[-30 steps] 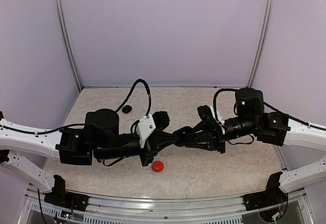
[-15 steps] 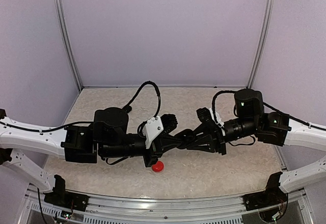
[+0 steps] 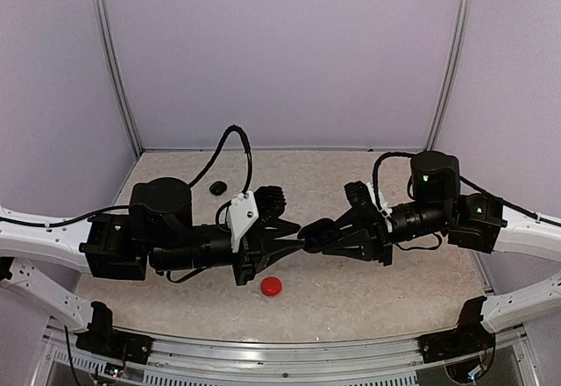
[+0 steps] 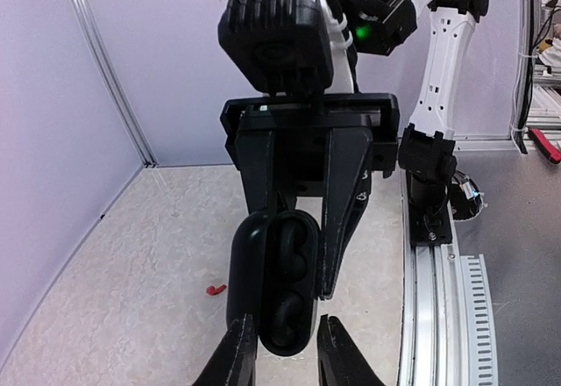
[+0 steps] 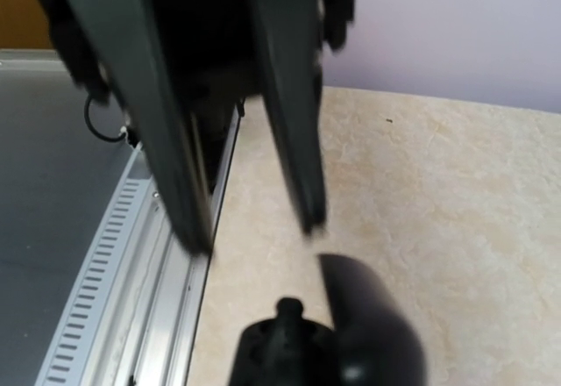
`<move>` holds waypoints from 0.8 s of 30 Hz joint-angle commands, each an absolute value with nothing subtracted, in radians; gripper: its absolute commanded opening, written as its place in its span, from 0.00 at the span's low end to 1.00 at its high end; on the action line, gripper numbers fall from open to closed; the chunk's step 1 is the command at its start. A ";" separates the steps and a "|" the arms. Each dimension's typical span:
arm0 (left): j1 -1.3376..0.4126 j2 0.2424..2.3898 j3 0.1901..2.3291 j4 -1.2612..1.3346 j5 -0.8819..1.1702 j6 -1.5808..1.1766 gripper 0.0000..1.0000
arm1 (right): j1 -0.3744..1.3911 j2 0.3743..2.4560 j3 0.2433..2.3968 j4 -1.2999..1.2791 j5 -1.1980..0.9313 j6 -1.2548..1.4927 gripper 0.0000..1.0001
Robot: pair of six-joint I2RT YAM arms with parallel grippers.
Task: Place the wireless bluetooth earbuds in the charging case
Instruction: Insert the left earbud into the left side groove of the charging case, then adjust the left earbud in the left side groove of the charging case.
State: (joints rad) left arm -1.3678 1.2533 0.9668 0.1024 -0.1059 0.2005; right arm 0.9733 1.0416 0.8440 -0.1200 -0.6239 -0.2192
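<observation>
Left end effector (image 3: 298, 244) back, parted; right end effector (image 3: 314, 235) tight on wrist-revealed open case (image 4: 289, 285).

A black charging case (image 4: 282, 303) is hanging open above the table (image 4: 131, 254), standing on end with its lid (image 4: 248, 263) swung aside, pinched by the right gripper (image 4: 289, 261). Two dark rounded earbuds (image 4: 294, 250) seem to be sitting one above the other in its wells, though black on black is blurring their outlines. A tiny red earbud (image 4: 216, 289) is lying loose on the table off to one side, and a red pebble-like case (image 3: 272, 286) is resting shut near the table's front edge.
</observation>
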 commanded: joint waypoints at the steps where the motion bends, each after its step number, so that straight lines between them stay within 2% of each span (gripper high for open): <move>1: -1.382 1.185 0.931 0.139 -0.139 0.230 0.27 | 0.983 1.022 0.836 -0.085 -0.617 -0.206 0.00; 14: -1.392 1.207 0.930 0.152 -0.131 0.242 0.20 | 0.984 1.032 0.846 -0.078 -0.621 -0.193 0.00; 19: -1.394 1.245 0.949 0.159 -0.127 0.242 0.08 | 0.983 1.035 0.845 -0.075 -0.622 -0.190 0.00; 24: -1.394 1.275 0.962 0.175 -0.151 0.239 0.06 | 0.983 1.037 0.844 -0.068 -0.636 -0.185 0.00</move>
State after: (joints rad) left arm -1.3884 1.2564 0.9218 0.1345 -0.1310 0.2344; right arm 0.9737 1.0393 0.8421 -0.1043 -0.6212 -0.1970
